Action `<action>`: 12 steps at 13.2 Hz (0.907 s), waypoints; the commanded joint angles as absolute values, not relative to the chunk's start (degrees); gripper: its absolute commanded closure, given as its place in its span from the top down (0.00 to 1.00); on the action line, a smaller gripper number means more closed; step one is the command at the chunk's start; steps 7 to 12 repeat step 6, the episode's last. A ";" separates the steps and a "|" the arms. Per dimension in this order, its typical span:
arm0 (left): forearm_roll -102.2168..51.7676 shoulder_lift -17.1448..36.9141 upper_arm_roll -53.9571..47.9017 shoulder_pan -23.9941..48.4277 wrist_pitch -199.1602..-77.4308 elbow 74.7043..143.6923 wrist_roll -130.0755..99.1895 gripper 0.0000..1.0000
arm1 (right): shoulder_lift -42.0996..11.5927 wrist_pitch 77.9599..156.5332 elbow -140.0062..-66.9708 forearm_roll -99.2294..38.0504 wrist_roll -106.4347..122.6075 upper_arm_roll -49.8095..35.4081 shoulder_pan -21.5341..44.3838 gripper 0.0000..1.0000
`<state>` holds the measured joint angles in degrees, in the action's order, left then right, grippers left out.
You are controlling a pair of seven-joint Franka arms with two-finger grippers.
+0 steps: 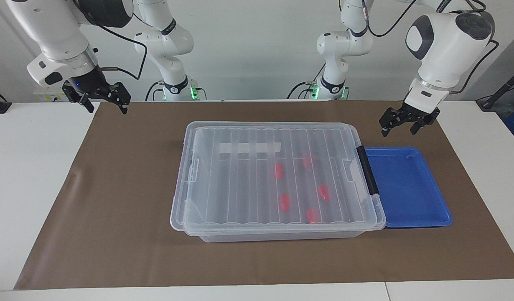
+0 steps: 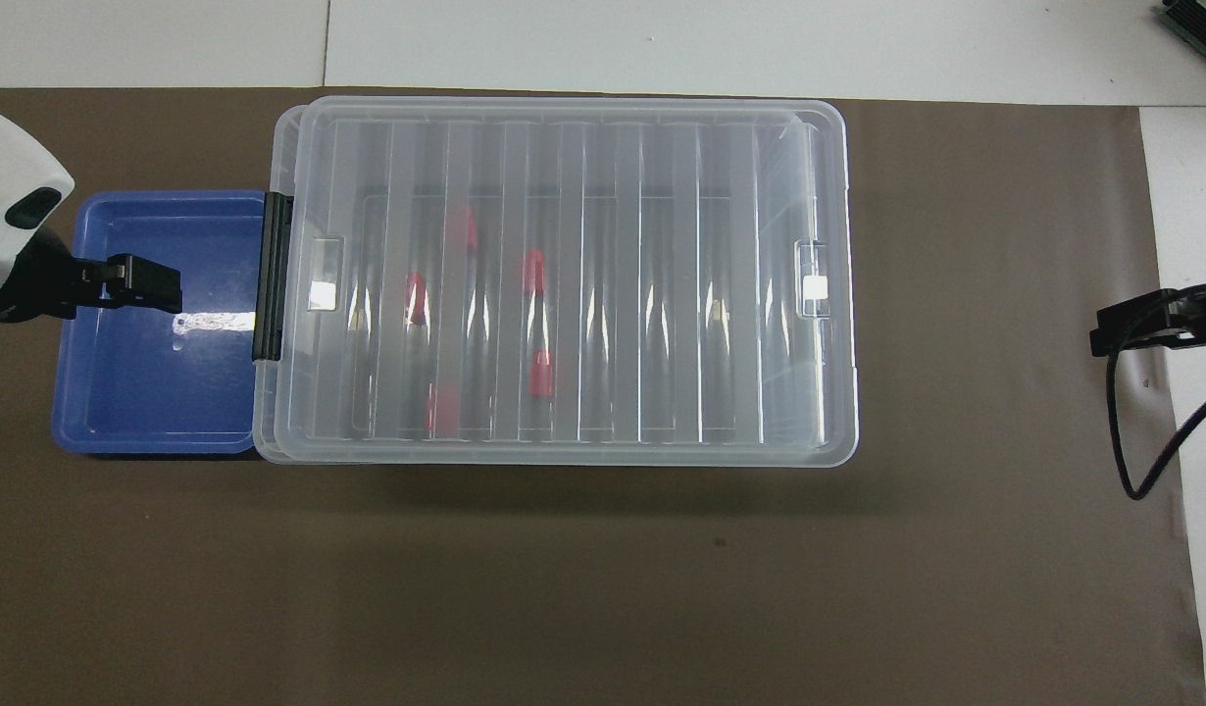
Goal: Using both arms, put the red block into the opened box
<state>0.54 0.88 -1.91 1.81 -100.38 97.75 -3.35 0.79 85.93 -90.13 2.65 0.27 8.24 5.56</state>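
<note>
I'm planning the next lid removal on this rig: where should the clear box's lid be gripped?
Probably the lid by its two end tabs, one gripper from each end, descending from above: it lies flat on the box, too broad for one gripper.

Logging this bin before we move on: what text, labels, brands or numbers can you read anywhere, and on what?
No readable text anywhere.
White light reflection on the ribbed see-through lid of the large clear plastic storage box: no writing can be made out.
Dark band lettering on the white robot arms' joints: too small to read.

Left end effector (image 1: 398, 124) and right end effector (image 1: 101, 99) gape, raised.
</note>
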 commanded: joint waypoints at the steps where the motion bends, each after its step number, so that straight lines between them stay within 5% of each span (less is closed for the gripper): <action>1: -0.53 -0.44 -2.11 1.05 -100.46 99.14 -2.90 1.00 | 0.35 85.60 -89.73 2.64 1.85 7.82 5.10 1.00; 12: -0.62 -0.44 -2.20 1.05 -100.46 99.05 -2.90 1.00 | 0.79 84.73 -89.47 2.55 1.23 7.47 5.45 1.00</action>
